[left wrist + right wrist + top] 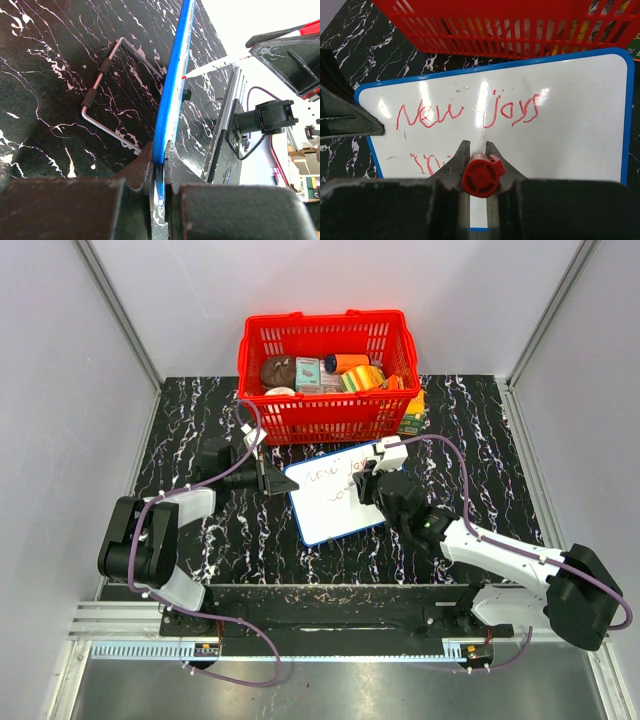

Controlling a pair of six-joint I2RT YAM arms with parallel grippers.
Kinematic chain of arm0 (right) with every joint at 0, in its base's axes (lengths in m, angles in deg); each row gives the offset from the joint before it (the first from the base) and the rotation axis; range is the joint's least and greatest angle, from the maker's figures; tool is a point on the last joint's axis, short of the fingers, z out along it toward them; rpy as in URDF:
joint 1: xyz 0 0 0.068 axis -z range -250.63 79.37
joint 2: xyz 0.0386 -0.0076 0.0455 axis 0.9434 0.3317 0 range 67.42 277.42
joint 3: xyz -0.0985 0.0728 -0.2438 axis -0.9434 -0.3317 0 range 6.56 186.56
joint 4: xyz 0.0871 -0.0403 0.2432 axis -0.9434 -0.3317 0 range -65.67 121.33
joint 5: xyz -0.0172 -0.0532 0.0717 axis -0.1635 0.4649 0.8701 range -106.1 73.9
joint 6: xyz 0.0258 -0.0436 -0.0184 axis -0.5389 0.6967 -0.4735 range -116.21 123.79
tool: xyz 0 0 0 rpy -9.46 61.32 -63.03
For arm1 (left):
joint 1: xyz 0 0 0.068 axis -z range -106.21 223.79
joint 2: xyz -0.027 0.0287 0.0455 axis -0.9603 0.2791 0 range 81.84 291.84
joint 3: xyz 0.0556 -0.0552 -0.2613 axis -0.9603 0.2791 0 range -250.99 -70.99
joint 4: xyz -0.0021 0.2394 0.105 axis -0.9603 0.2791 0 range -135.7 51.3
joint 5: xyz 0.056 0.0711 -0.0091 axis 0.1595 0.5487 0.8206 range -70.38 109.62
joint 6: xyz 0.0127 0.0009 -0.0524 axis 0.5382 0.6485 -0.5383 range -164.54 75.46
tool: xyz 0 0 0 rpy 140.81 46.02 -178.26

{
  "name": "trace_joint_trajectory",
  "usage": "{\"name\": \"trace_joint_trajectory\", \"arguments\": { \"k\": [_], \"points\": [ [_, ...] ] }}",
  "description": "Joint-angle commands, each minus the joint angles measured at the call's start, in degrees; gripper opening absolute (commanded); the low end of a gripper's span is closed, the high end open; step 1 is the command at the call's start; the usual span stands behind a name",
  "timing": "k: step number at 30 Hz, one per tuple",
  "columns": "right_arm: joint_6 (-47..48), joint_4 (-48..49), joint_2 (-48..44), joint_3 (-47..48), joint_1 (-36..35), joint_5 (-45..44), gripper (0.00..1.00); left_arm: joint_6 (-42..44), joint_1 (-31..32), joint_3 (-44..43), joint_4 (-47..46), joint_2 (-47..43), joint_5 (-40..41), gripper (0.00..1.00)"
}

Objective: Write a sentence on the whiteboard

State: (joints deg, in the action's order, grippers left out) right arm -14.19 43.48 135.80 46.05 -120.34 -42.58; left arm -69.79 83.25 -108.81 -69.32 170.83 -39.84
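The whiteboard (330, 520) lies tilted on the black marble table, just in front of the red basket. My left gripper (277, 480) is shut on its left blue rim (172, 90), which passes edge-on between the jaws of the left gripper (160, 160). The sentence (465, 112) reads "New joys" in red, with a few strokes of a second line (427, 162) below. My right gripper (474, 145) is shut on a red marker (481, 175) pointing down at the board beside those strokes. The marker's tip (210, 67) touches the white surface.
The red basket (325, 375), filled with several packets and tins, stands right behind the board. A green-yellow box (412, 415) sits at its right corner. A bent metal wire stand is attached to the back of the board. Grey walls close in both sides.
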Motion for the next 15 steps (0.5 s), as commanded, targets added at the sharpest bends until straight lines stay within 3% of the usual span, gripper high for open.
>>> {"name": "trace_joint_trajectory", "arguments": {
  "k": [1,15],
  "points": [
    [-0.48,0.43,0.35,-0.55,0.58,-1.65,0.00,6.53,0.57,0.65,-0.11,-0.40,6.90,0.00],
    [-1.80,-1.42,-0.79,-1.87,0.67,0.73,0.00,6.53,0.65,0.65,-0.11,-0.31,6.90,0.00]
  ]
}}
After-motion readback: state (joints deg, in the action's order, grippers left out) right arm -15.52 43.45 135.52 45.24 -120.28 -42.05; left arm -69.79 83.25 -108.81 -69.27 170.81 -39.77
